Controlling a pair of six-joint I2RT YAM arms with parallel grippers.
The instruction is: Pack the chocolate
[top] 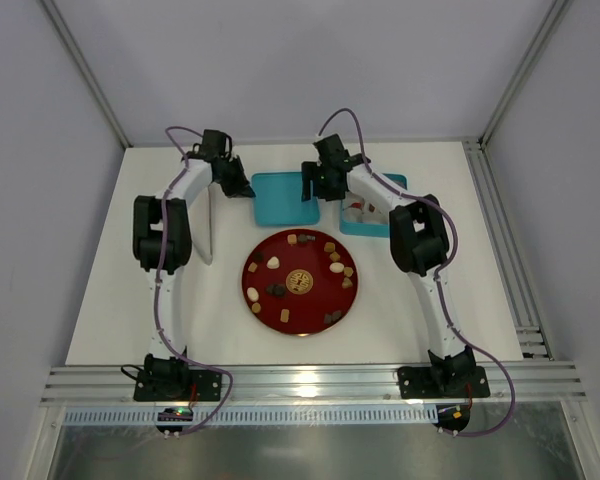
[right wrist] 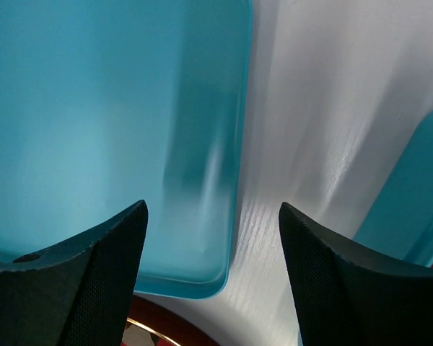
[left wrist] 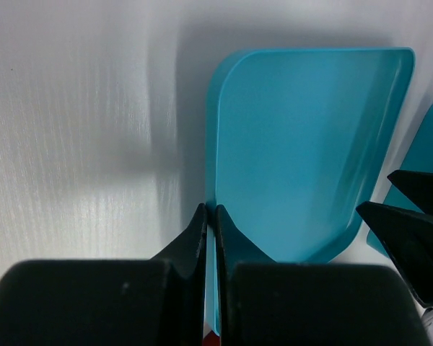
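Observation:
Several small chocolate pieces, dark, tan and cream, lie round the rim of a red plate with a gold emblem at the table's middle. A shallow teal tray lies just behind the plate. My left gripper is shut on the tray's left rim, seen up close in the left wrist view. My right gripper is open and hovers over the tray's right edge, one finger over the tray and one over the bare table. Neither gripper holds chocolate.
A second teal tray lies to the right under my right arm, with small white and red things in it; its edge shows in the right wrist view. A white flat piece stands beside my left arm. The plate's rim is just below my right fingers.

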